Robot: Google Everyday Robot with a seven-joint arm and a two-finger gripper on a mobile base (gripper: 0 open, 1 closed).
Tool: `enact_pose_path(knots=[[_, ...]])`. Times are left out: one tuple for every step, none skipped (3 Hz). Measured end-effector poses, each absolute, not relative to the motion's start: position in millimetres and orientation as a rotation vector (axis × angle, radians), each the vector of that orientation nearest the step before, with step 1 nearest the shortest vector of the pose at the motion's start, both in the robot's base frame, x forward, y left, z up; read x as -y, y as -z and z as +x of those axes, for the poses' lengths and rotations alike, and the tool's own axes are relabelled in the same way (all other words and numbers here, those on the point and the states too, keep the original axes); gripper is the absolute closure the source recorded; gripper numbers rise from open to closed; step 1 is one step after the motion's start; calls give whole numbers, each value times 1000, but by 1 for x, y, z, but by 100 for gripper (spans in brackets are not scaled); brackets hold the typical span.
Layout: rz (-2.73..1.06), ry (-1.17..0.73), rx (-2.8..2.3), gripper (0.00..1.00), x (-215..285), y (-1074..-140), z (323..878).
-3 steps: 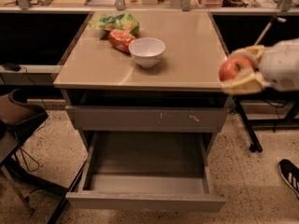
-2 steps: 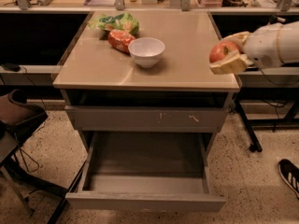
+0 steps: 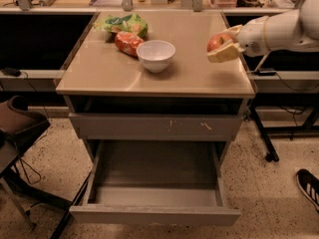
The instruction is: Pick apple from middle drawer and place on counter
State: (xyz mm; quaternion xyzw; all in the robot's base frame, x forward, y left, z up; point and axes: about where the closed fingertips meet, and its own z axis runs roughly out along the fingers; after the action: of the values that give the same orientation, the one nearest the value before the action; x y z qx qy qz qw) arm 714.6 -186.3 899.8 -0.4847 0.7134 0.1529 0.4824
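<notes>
Camera view: the apple [image 3: 216,43] is clamped between the fingers of the gripper [image 3: 224,43], held above the counter [image 3: 199,71] near its right edge. A white bowl [image 3: 156,55] stands mid-counter, with an orange-red snack bag [image 3: 127,42] and a green bag [image 3: 124,24] toward the back-left corner. Below, the middle drawer [image 3: 157,173] stands pulled out.

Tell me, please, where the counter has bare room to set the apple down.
The counter is bare in its right half, between the bowl and the right edge, and along the front strip. The back left is crowded by the bowl, the red bag and the green bag. The gripper, shut on the apple, hovers over the right edge.
</notes>
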Motion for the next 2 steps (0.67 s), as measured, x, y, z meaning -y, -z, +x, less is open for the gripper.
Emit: enact_pose_path(knots=[[-1118,-462,-1765,100,179,-861,740],[-1117,-471,-1771,81,179,-854,742]])
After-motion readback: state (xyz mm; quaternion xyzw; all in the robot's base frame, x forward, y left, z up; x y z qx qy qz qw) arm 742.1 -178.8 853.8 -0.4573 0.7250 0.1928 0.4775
